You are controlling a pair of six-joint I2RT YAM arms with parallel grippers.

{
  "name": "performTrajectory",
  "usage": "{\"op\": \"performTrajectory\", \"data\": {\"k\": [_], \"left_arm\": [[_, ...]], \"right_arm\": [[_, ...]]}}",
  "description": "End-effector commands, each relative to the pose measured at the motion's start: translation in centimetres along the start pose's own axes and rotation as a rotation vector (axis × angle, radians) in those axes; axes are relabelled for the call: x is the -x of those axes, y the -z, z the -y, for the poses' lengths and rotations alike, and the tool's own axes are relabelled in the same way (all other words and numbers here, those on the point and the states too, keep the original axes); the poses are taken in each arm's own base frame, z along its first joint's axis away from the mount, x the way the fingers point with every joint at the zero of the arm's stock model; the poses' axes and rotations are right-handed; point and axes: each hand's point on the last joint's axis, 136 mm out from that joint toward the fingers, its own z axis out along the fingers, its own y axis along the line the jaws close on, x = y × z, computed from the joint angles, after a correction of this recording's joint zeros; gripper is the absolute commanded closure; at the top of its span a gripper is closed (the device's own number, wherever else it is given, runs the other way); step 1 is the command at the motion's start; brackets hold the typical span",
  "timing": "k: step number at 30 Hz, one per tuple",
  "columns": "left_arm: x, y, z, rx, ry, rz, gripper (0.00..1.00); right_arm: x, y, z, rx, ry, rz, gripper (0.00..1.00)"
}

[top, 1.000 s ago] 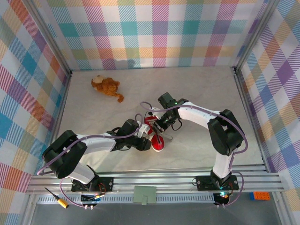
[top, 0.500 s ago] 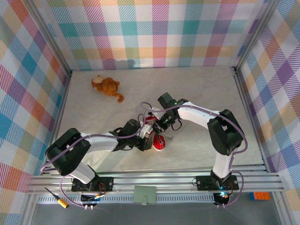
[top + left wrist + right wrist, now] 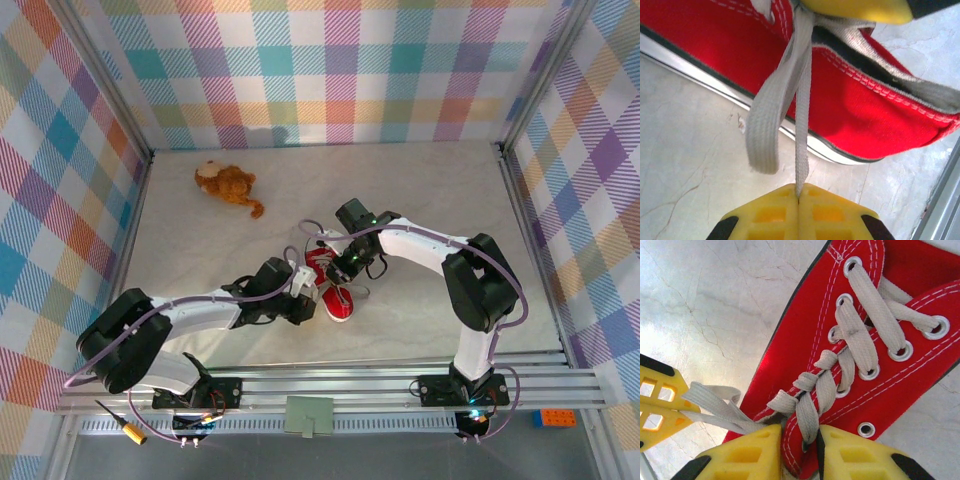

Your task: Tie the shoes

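While left pincer (image 3: 799, 194) clamps lace (image 3: 801, 125), one sneaker (image 3: 855, 110)

Matt red canvas sneaker (image 3: 800, 325), woven white cloth laces (image 3: 875, 305), metal eyelets (image 3: 866, 429); smooth marbled table (image 3: 715, 300)

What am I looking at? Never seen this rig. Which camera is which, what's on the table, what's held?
These are two robot arms bolted at the near edge of a table. The wide picture looks down from above and behind them. The two close-ups come from a camera on each wrist. On the table lie a red sneaker and, well apart from it, a brown plush toy. The left gripper is shut on a white lace, which runs straight to the sneaker. The right gripper straddles the laced top of the sneaker. I cannot tell whether it actually grips there.
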Motion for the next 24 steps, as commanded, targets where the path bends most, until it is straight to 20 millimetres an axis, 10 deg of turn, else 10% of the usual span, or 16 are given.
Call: {"op": "performTrajectory", "data": {"k": [1, 13, 18, 24], "left_arm": [[-1.3, 0.6, -0.6, 0.026, 0.011, -0.029, 1.0], [-2.2, 0.7, -1.0, 0.037, 0.022, -0.033, 1.0], [-0.7, 1.9, -0.9, 0.073, -0.006, 0.008, 0.67], [3.1, 6.2, -1.0, 0.193, -0.116, 0.09, 0.51]], "right_arm": [[-0.5, -0.6, 0.9, -0.039, -0.016, -0.029, 0.76], [-0.4, -0.5, 0.8, -0.035, -0.015, -0.024, 0.74], [1.6, 2.7, -0.3, -0.031, 0.044, 0.067, 0.57], [0.4, 7.3, 0.1, -0.129, 0.17, 0.071, 0.47]]}}
